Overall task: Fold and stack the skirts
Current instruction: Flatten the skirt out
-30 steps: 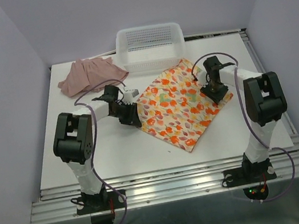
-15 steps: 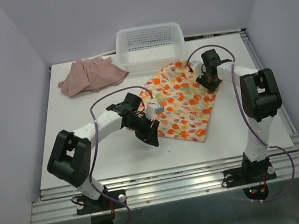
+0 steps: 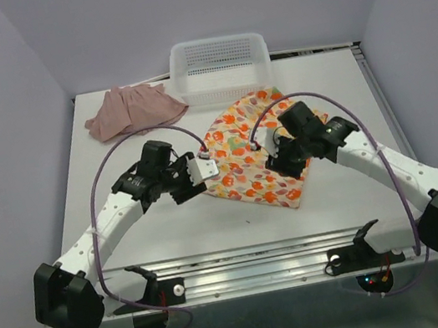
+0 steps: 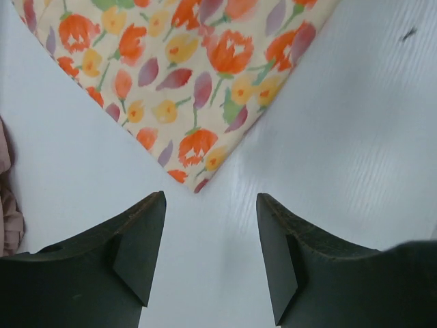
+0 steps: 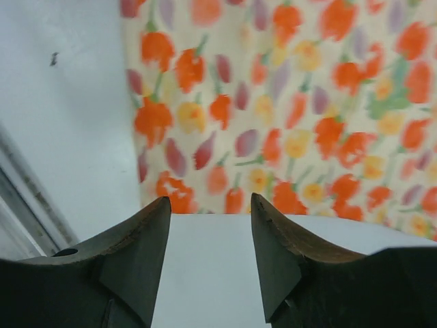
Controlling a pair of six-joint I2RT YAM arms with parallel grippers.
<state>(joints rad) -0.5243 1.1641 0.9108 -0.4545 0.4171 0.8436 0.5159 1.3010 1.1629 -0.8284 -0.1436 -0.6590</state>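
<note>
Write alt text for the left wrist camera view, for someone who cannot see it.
The left gripper hangs open and empty over the white table, just short of a corner of the floral skirt that fills the top of the view. A sliver of the pink skirt shows at the left edge.

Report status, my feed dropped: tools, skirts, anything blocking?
Left tool open, empty, at corner of cream flower-print fabric skirt. Right tool open, empty, at its edge. Dusty pink ruffled skirt bunched far left. Nothing blocking.

Two skirts (image 3: 248,183) (image 3: 131,110), one basket (image 3: 224,90), two claws (image 4: 212,205) (image 5: 210,205)
</note>
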